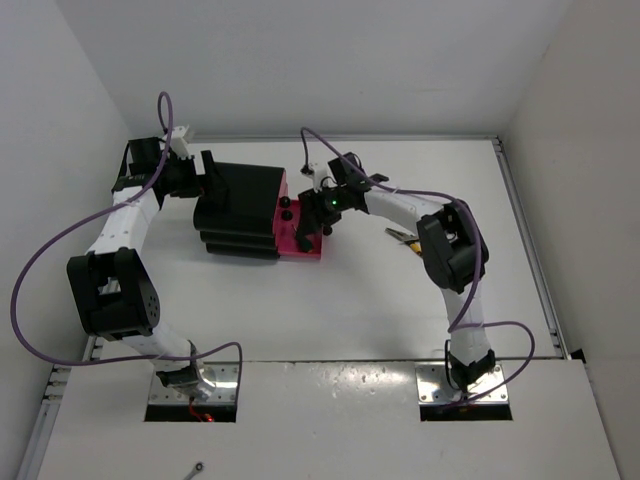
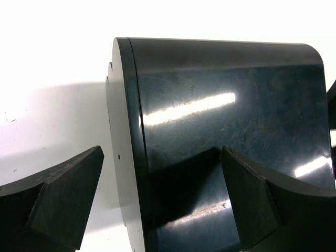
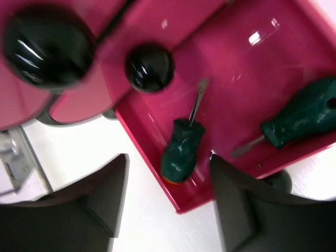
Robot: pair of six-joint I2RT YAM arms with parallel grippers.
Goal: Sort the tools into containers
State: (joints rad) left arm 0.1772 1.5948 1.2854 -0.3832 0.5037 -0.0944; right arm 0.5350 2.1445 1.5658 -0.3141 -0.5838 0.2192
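Note:
The black cabinet (image 1: 240,205) stands at the back left of the table, and it fills the left wrist view (image 2: 220,115). Its bottom magenta drawer (image 1: 303,243) is pulled out to the right. In the right wrist view the drawer (image 3: 252,68) holds two green-handled screwdrivers, one near the rim (image 3: 181,149) and one further right (image 3: 304,118). My right gripper (image 1: 320,220) hangs open and empty just over that drawer's front corner (image 3: 168,205). My left gripper (image 1: 205,182) is open and straddles the cabinet's rear edge (image 2: 163,205). Yellow-handled pliers (image 1: 403,237) lie on the table. The scissors are out of view.
Round black knobs (image 3: 149,67) sit on the drawer fronts. White walls close in the table on three sides. The right arm's elbow (image 1: 450,250) stands just right of the pliers. Purple cables loop above both arms.

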